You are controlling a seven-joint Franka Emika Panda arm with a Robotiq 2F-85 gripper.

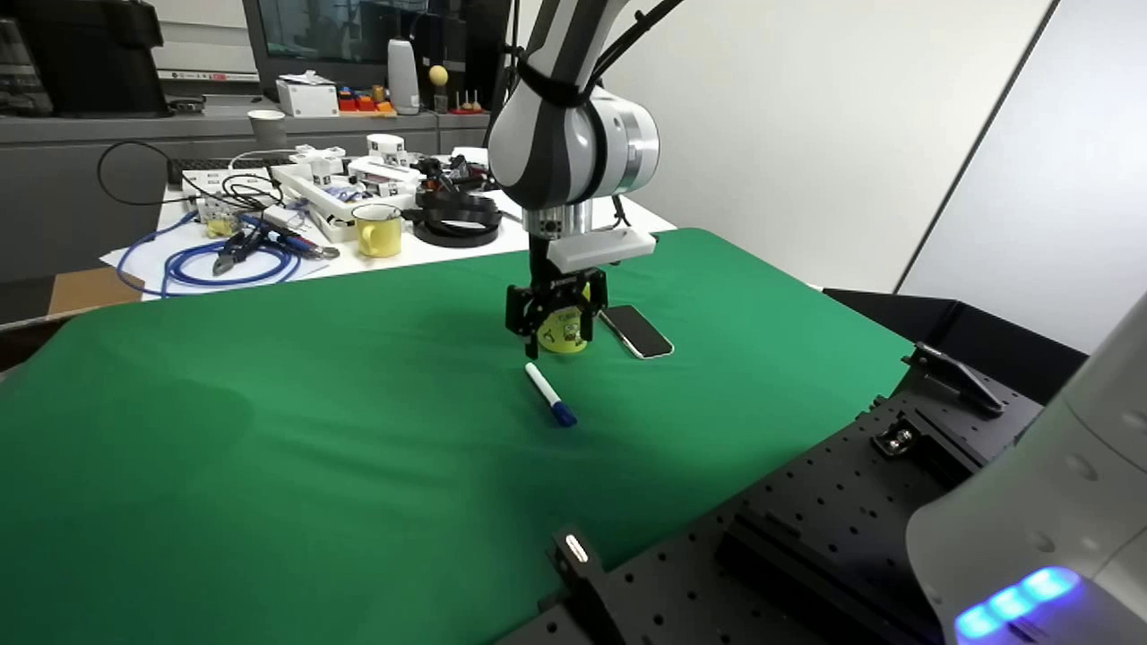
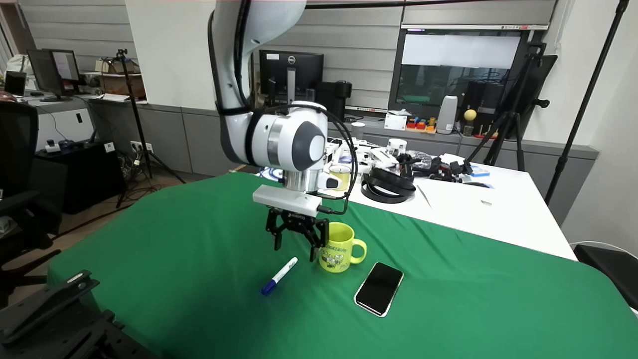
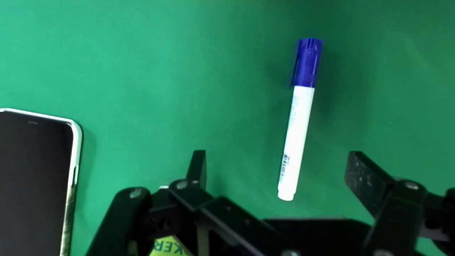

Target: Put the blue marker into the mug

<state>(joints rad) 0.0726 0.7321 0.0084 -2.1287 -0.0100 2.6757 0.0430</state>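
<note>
Green cloth lies beneath the arm, bordered at the back by a cluttered white table. Above the cloth hangs the gripper, its two fingers spread wide and nothing held. The blue marker lies flat below, outside the mug, its white end toward the gripper in the wrist view and its cap pointing away; the mug stands upright nearby. Note, in both exterior views, that one finger overlaps the mug in outline; contact cannot be judged. Main hazard: descending straight from this position could clip or topple the mug, because that finger appears so near it. A grasp taken at the marker's plain end would probably let the capped end droop, making entry harder to aim. Uneven finger contact could roll the round barrel aside. A marker carried level might lodge across the rim. A phone, flat near the mug, matters chiefly if the mug is shoved toward it.
</note>
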